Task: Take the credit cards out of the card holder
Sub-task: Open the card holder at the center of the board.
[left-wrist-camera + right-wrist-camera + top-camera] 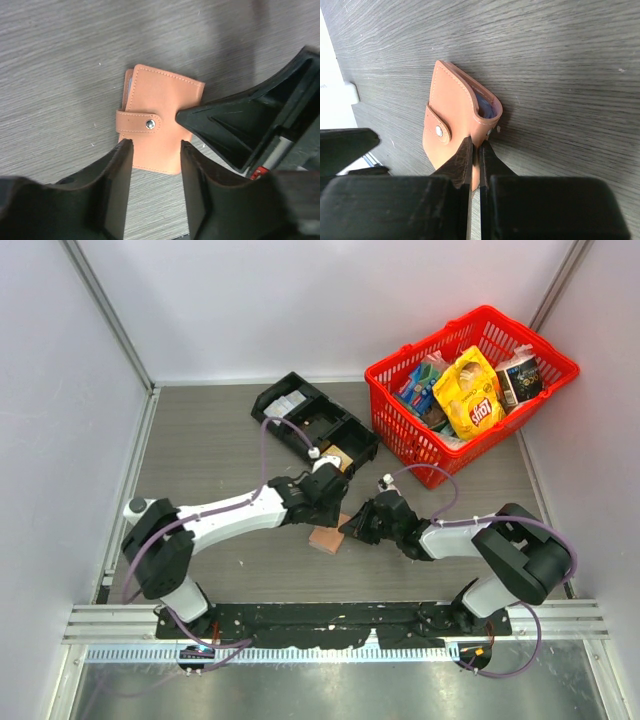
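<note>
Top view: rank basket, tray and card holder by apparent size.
1. basket, largest
2. tray, clearly smaller
3. card holder, smallest by far

All three sit on the same table, so nearness to the camera should not change the order.

From above, only part of the card holder point(326, 539) shows; closed, it hides its contents.

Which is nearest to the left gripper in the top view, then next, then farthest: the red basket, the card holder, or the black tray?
1. card holder, right under the left gripper tips.
2. black tray, just behind.
3. red basket, back right.
</note>
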